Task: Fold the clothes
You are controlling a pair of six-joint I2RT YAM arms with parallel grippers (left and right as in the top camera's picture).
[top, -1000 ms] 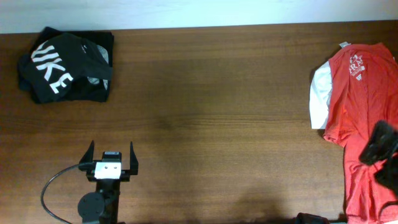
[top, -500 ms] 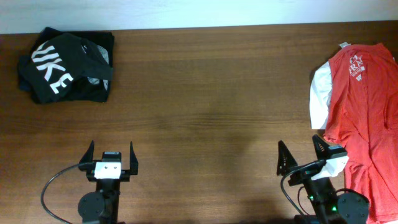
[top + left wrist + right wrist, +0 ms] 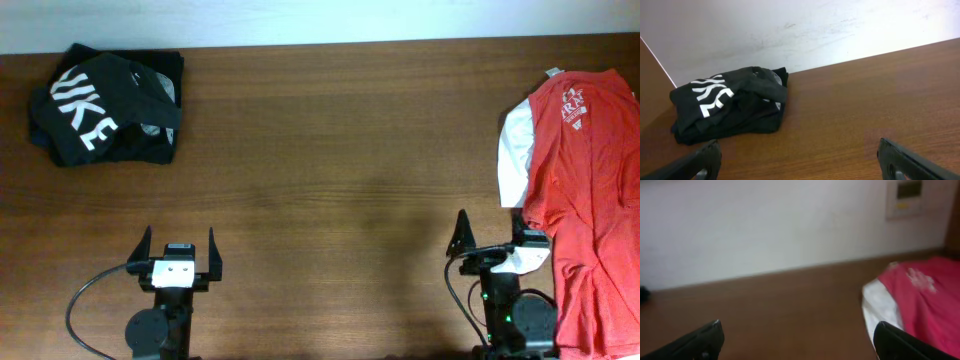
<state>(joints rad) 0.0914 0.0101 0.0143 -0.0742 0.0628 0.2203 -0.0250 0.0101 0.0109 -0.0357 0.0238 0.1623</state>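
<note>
The black trousers (image 3: 92, 112) with white block lettering lie folded in a bundle at the far left corner, with a black garment with pale lining (image 3: 162, 98) tucked at its right side. They also show in the left wrist view (image 3: 725, 102). The red white-sleeved T-shirt (image 3: 590, 180) lies spread along the right edge and shows in the right wrist view (image 3: 917, 302). My left gripper (image 3: 178, 252) is open and empty at the front left. My right gripper (image 3: 490, 238) is open and empty at the front right, just left of the T-shirt.
The wooden table (image 3: 330, 150) stretches between the two piles. A pale wall (image 3: 815, 25) runs behind the far edge. A white panel (image 3: 907, 197) hangs on the wall at the right.
My right arm has come back from over the T-shirt at the right edge to its place at the front right, gripper open. The left arm has not moved.
</note>
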